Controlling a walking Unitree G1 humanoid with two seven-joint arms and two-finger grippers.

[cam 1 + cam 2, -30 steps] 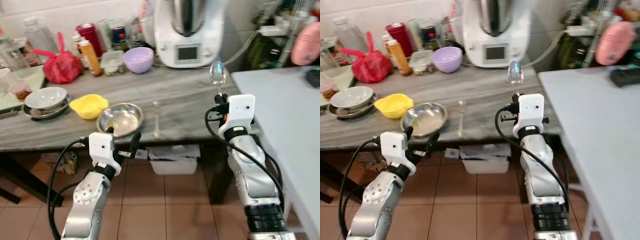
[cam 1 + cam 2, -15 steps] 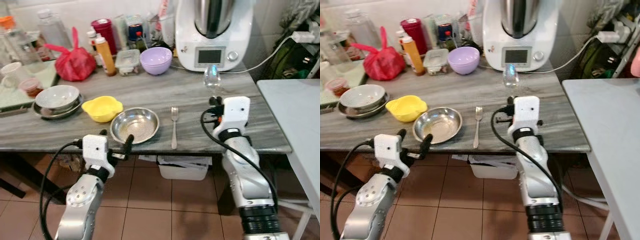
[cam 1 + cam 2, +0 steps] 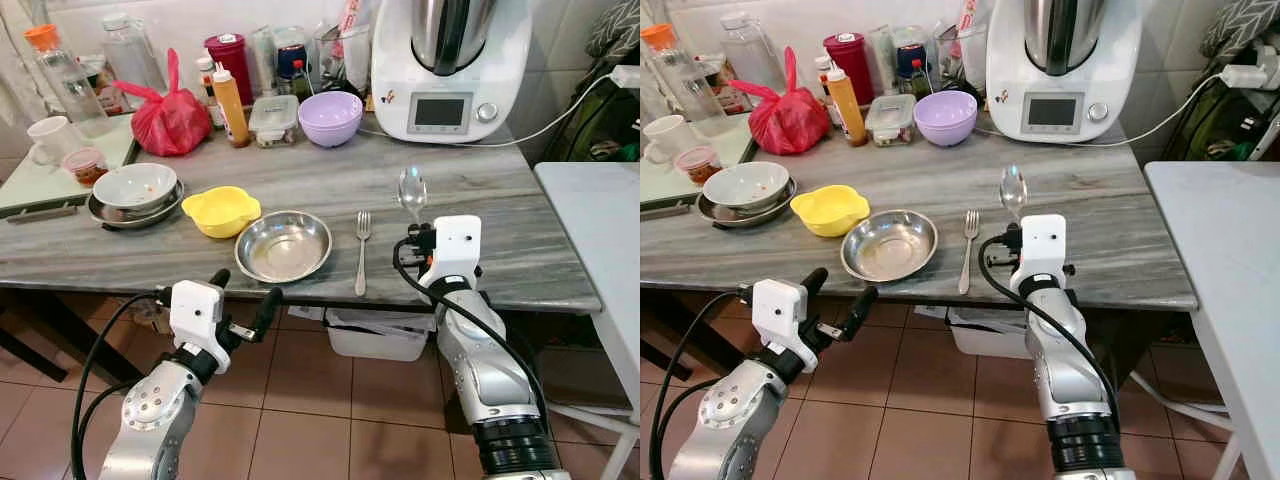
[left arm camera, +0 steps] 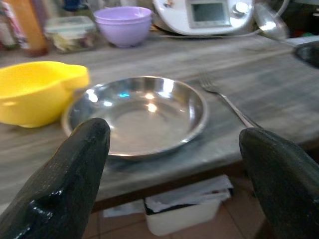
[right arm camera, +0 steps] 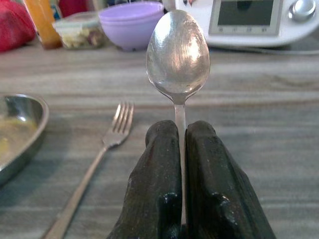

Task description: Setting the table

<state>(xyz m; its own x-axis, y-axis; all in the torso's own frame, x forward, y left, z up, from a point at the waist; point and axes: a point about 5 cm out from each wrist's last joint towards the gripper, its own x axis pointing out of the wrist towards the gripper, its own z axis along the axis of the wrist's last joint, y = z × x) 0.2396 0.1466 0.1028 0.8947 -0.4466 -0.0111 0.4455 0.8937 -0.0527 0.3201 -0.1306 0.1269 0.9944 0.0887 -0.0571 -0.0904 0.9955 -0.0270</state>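
Observation:
A round steel plate [image 3: 284, 245] lies near the front edge of the grey table [image 3: 520, 215], with a fork [image 3: 361, 250] flat on the table just to its right. My right gripper [image 3: 417, 238] is shut on the handle of a spoon [image 3: 412, 190]. The spoon is held about level, bowl forward, to the right of the fork [image 5: 104, 149]. The two fingers [image 5: 162, 164] pinch the handle between them. My left gripper [image 3: 246, 290] is open, level with the table's front edge, in front of the plate [image 4: 144, 112] and touching nothing.
A yellow bowl [image 3: 220, 210] and a bowl stacked on plates [image 3: 133, 187] sit left of the steel plate. At the back stand a purple bowl [image 3: 331, 115], a white kitchen machine [image 3: 450, 60], a red bag [image 3: 168, 115] and bottles. A white table [image 3: 600, 230] stands to the right.
The camera has swung left and steadied, so the whole scene has shifted. My right gripper still holds the spoon, now lower and close beside the fork. The left gripper stays open.

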